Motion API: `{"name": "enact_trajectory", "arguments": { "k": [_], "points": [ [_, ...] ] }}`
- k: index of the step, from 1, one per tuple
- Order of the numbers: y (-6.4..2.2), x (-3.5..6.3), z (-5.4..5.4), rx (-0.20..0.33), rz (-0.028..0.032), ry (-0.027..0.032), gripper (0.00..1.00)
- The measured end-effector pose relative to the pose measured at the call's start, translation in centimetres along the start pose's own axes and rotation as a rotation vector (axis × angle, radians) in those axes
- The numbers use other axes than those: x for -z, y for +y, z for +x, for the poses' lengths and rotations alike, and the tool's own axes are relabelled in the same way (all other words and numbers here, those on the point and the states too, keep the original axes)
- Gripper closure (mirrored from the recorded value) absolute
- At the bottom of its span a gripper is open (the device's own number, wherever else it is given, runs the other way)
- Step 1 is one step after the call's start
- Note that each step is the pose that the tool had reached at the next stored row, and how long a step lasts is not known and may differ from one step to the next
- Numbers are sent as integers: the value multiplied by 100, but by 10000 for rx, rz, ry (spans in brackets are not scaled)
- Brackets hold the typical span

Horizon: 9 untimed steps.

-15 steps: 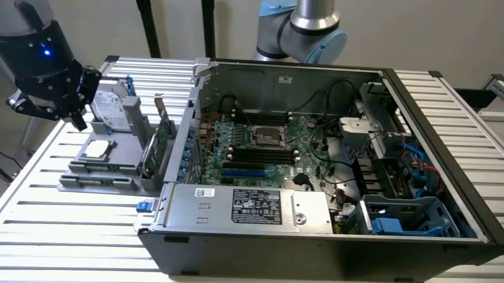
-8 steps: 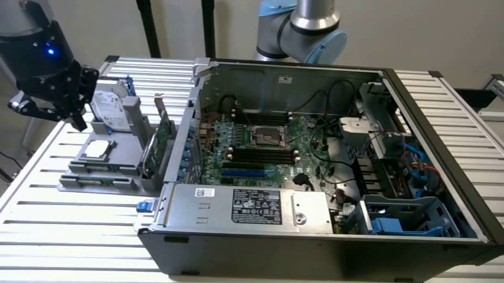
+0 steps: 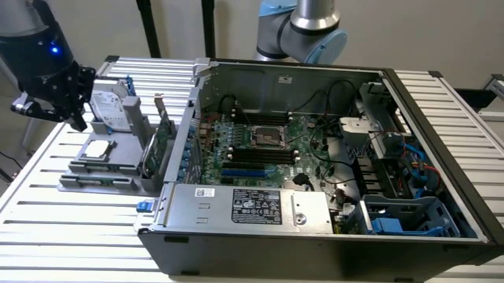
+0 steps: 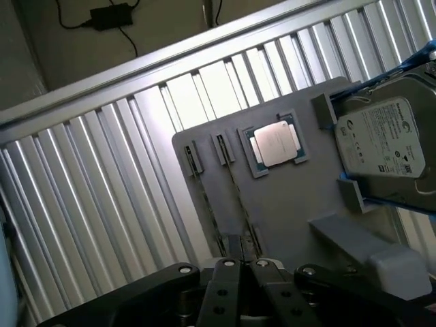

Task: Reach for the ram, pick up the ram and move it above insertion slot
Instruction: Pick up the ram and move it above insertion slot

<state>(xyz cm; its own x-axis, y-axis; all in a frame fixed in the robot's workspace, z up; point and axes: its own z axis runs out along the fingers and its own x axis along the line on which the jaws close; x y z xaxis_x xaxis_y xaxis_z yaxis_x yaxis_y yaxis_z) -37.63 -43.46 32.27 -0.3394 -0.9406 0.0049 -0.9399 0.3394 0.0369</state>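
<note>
The pincer (image 3: 52, 115) hangs above the grey holder (image 4: 300, 204) on the worktop (image 3: 47, 236), well apart from the insertion slot (image 3: 260, 154) inside the open case (image 3: 236, 253), while the ram (image 4: 237, 187) stands on edge in 1 of 2 neighbouring grooves beside the processor (image 4: 276, 144). A descent slightly off line could catch the twin stick (image 4: 206, 197) or nudge the processor, since they sit close. The pincer is together; the ram shows as a thin line with no chips visible, and the slot's clips are too small to read.
</note>
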Motion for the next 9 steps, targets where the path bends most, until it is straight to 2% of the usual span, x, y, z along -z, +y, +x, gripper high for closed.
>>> {"name": "enact_trajectory", "arguments": {
  "k": [9],
  "points": [
    [0,-2,0,1633,29,53,89]
  ]
}}
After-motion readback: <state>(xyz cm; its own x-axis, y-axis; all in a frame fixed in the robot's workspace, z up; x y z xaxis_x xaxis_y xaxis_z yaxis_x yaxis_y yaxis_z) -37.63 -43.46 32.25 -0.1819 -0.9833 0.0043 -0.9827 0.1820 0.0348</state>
